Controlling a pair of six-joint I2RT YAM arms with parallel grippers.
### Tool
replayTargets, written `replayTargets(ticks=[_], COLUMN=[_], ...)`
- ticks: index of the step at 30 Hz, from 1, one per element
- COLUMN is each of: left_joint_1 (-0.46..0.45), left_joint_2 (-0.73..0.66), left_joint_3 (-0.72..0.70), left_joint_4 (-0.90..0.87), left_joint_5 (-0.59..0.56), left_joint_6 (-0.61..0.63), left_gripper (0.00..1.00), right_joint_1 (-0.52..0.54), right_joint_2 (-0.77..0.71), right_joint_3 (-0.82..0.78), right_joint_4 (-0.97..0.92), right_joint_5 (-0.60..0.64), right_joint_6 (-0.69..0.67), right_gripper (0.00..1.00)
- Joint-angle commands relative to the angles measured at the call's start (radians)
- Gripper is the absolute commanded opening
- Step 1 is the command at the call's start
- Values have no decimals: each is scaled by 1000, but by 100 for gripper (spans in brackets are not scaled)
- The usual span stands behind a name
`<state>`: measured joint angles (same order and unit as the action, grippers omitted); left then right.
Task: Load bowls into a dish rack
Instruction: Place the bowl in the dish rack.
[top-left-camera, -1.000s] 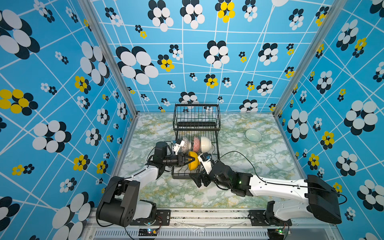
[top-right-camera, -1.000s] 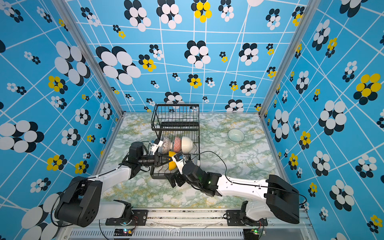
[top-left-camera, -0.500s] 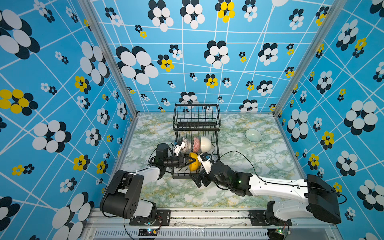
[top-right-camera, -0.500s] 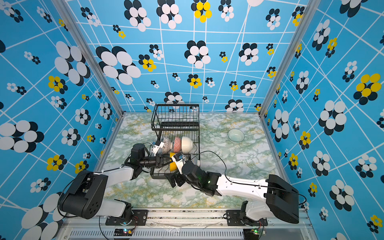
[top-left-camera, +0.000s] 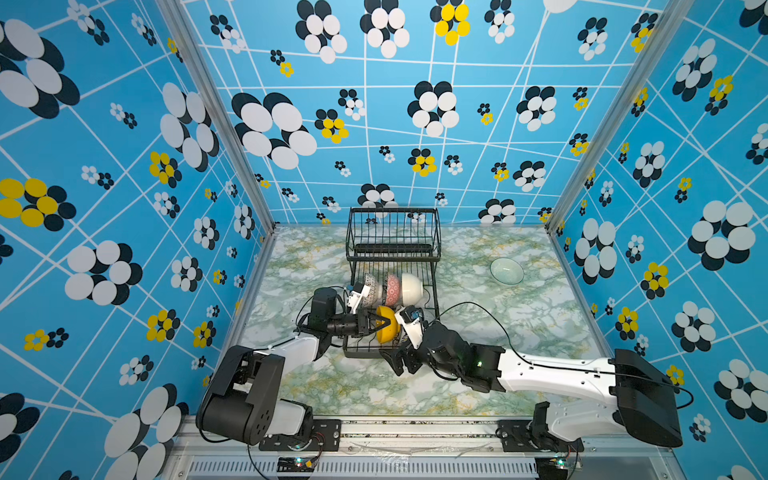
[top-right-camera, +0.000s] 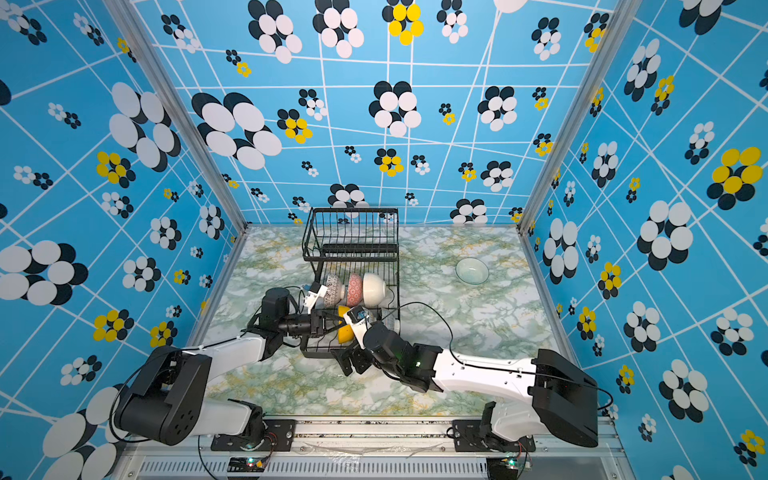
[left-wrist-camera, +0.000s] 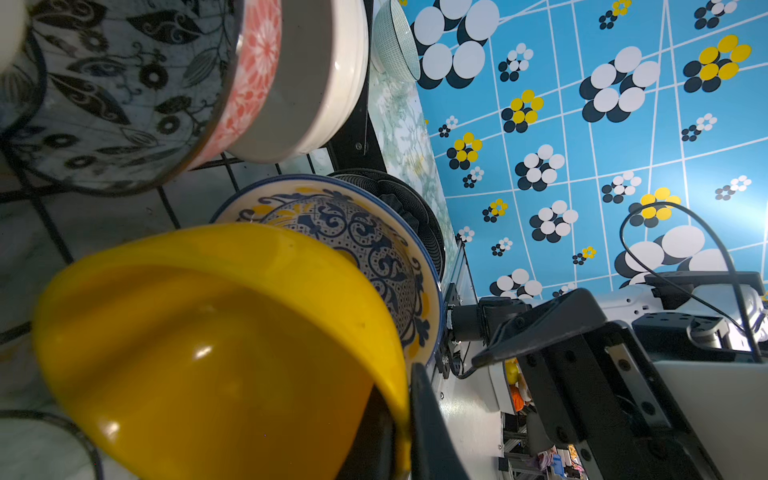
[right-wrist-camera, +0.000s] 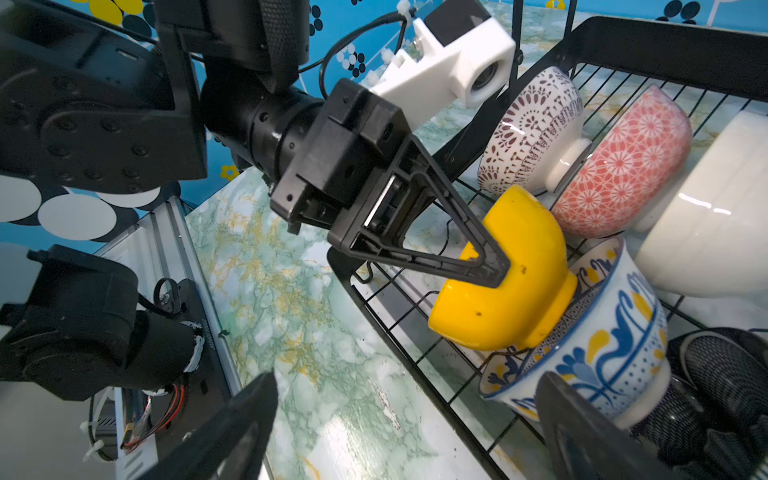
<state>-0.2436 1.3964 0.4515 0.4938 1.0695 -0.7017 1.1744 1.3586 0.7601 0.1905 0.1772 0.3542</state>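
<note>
Jaws of the left gripper (right-wrist-camera: 493, 271) are closed on the rim of the yellow bowl (right-wrist-camera: 519, 291), with one finger inside the bowl and one outside. The bowl is held tilted on edge over the near row of the dish rack's (top-left-camera: 392, 230) lower tray. Its foot sits in the mouth of the blue-yellow patterned bowl (right-wrist-camera: 602, 345). Whether its lower rim rests on the tray wires cannot be told.

The blue-yellow patterned bowl stands on edge in the same row. A dark textured bowl (left-wrist-camera: 401, 199) lies just behind it.

In the far row of the lower tray, below the raised basket, three bowls stand on edge and touch one another:
- black-and-white patterned bowl (top-left-camera: 373, 286)
- pink-red bowl (top-left-camera: 392, 289)
- cream-white bowl (top-left-camera: 412, 289)

The right gripper (top-left-camera: 401, 360) hangs at the near edge of the lower tray, just beside the blue-yellow patterned bowl. Its jaws are spread wide and grasp nothing.

A pale green bowl (top-left-camera: 507, 271) sits upright on the marbled table (top-left-camera: 519, 332), well apart from the rack on the robot's right.
</note>
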Motion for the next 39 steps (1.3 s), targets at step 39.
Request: replayTargets(ticks=[39], left_joint_1=[9], left_joint_2=[14], left_joint_3=[-64], left_joint_4=[240], left_joint_5=[25], left_joint_6=[-162], left_gripper=[0], right_joint_1=[5], right_joint_2=[-6], right_joint_3=[31], right_joint_4=[-12], right_joint_5=[-28], right_joint_6=[-2], right_gripper=[100])
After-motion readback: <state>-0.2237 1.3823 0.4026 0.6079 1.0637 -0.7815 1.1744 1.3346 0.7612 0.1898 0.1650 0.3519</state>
